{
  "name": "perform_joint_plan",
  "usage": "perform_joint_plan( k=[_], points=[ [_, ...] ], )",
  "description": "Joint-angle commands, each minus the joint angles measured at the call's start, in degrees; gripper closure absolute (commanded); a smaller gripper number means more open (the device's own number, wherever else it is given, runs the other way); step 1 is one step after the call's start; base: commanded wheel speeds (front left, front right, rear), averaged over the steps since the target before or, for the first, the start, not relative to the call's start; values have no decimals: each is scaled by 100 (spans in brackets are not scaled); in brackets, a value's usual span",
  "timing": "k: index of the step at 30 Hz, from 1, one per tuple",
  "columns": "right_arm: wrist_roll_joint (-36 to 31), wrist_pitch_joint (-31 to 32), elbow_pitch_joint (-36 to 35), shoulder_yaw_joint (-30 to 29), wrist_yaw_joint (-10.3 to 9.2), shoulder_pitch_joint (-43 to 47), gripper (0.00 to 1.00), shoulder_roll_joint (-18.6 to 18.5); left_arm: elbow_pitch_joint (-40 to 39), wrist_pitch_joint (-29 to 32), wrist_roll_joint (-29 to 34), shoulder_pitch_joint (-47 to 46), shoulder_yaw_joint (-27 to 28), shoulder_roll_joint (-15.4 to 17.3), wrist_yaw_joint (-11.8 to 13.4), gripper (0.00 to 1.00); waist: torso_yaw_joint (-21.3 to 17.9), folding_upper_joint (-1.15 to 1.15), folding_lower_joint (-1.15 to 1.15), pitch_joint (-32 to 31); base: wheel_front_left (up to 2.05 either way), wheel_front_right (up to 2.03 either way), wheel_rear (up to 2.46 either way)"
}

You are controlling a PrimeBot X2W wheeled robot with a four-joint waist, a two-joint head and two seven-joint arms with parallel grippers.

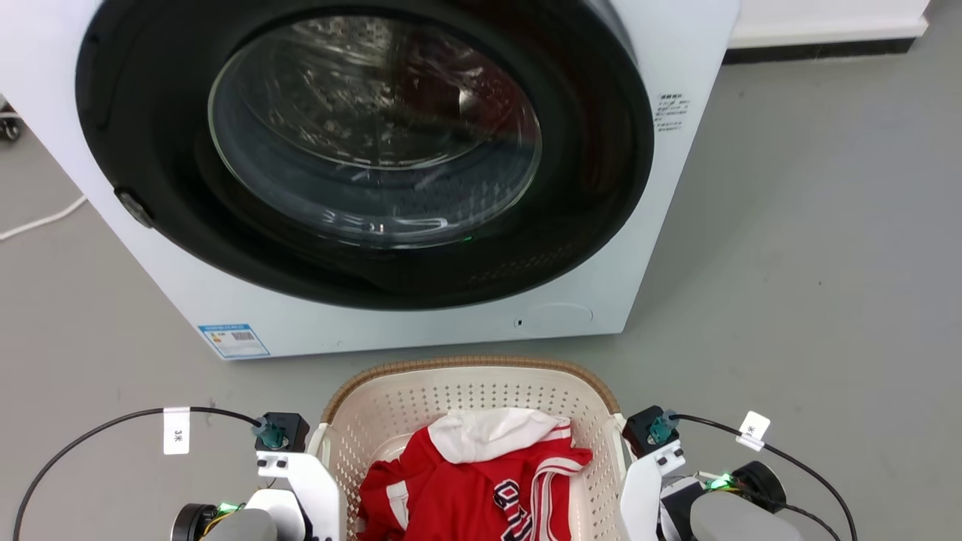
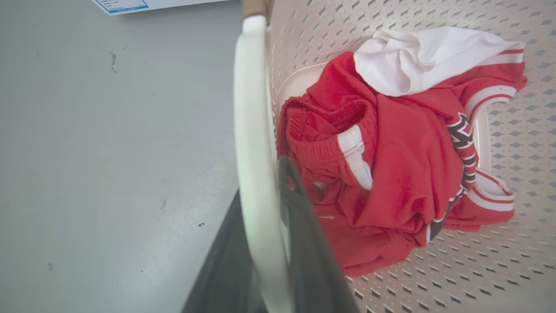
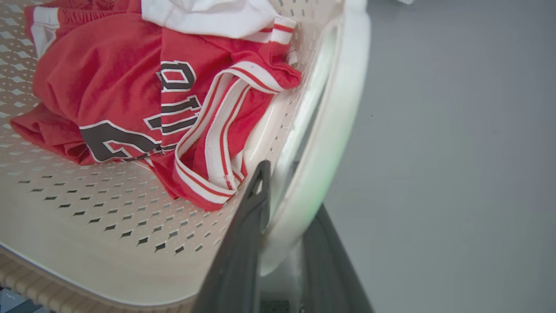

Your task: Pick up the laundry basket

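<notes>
The laundry basket (image 1: 466, 372), cream and perforated with a brown woven-look rim, stands low in the head view, right in front of me. It holds red and white sports clothes (image 1: 466, 488). In the left wrist view my left gripper (image 2: 260, 182) has one dark finger on each side of the basket's white left handle (image 2: 252, 108), shut on it. My right gripper (image 3: 291, 187) clasps the white right handle (image 3: 343, 100) the same way, one finger inside the basket wall and one outside. Both pale wrists (image 1: 297, 473) flank the basket.
A white front-loading washing machine (image 1: 676, 188) with a round dark glass door (image 1: 376, 135), shut, stands just beyond the basket. Grey floor (image 1: 827, 263) stretches out on both sides. A white cable (image 1: 37, 222) lies at the far left, and a white baseboard (image 1: 827, 30) runs along the top right.
</notes>
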Motion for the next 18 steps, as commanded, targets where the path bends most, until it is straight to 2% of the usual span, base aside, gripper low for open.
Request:
perform_joint_plan(
  k=[1,18],
  points=[
    [25,12,0,72,66,101,100,-3,-41,47,-46,69,-84,27,-16,100,-1,0,1,-150,0,0,0],
    [439,348,-68,475,45,356,100,-175,-170,479,-754,309,-801,118,-19,100,77,0,1,-701,0,0,0]
  ],
)
